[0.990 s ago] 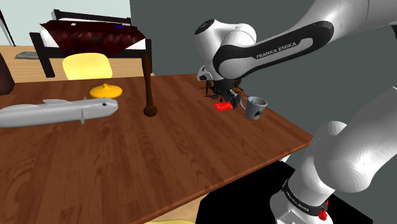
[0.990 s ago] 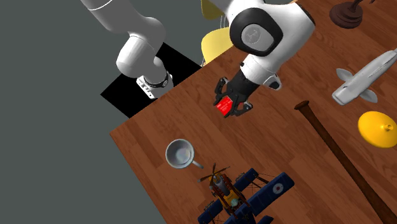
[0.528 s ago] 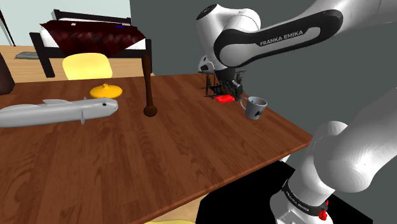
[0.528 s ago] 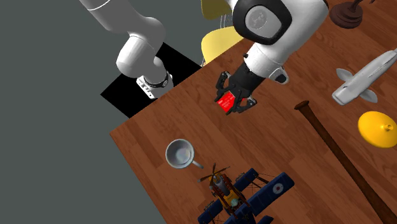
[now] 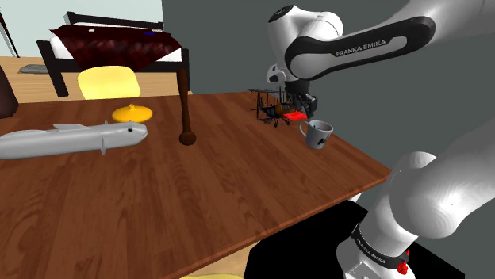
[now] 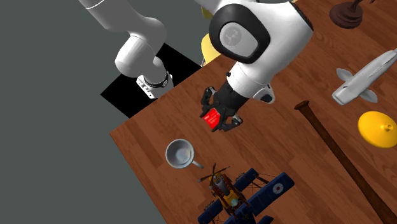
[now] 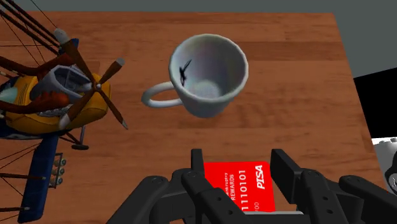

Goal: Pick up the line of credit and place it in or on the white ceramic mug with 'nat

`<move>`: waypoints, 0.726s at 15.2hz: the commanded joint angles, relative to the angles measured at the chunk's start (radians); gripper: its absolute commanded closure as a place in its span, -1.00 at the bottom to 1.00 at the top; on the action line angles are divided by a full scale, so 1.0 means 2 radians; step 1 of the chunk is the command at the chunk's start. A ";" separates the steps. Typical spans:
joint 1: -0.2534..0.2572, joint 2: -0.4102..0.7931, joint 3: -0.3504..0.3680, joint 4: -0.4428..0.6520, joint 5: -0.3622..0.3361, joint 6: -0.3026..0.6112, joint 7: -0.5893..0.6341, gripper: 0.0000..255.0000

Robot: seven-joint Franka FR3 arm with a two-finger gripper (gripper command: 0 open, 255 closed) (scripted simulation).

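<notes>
A red card with white print [image 7: 244, 184] is clasped between my black fingers, held above the wooden table. My gripper [image 6: 214, 119] is shut on the red card [image 6: 211, 118] and hangs a little short of the white mug [image 6: 180, 153]. Seen along the gripper, the mug [image 7: 208, 74] stands upright just ahead of the card, its mouth open and its handle pointing toward the toy biplane. In the shoulder view the gripper [image 5: 298, 112] with the card [image 5: 295, 116] sits just above and beside the mug [image 5: 317, 133].
A toy biplane [image 6: 240, 195] with blue wings stands close beside the mug. A grey model aircraft [image 5: 73, 139], a yellow lid [image 5: 131, 112] and a dark wooden post [image 5: 186, 95] lie further along the table [image 5: 198, 198]. The table edge runs near the mug.
The gripper has carried the red card upward and across the table toward the mug, from over the open table away from the biplane to just short of the mug's rim. The mug and plane have not moved.
</notes>
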 commanded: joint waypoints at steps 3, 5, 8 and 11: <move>-0.024 -0.014 -0.038 -0.012 -0.031 0.025 -0.043 1.00; -0.036 -0.016 -0.057 -0.014 -0.046 0.038 -0.063 1.00; -0.053 -0.015 -0.085 -0.011 -0.066 0.059 -0.094 1.00; -0.070 -0.007 -0.115 -0.003 -0.084 0.081 -0.125 1.00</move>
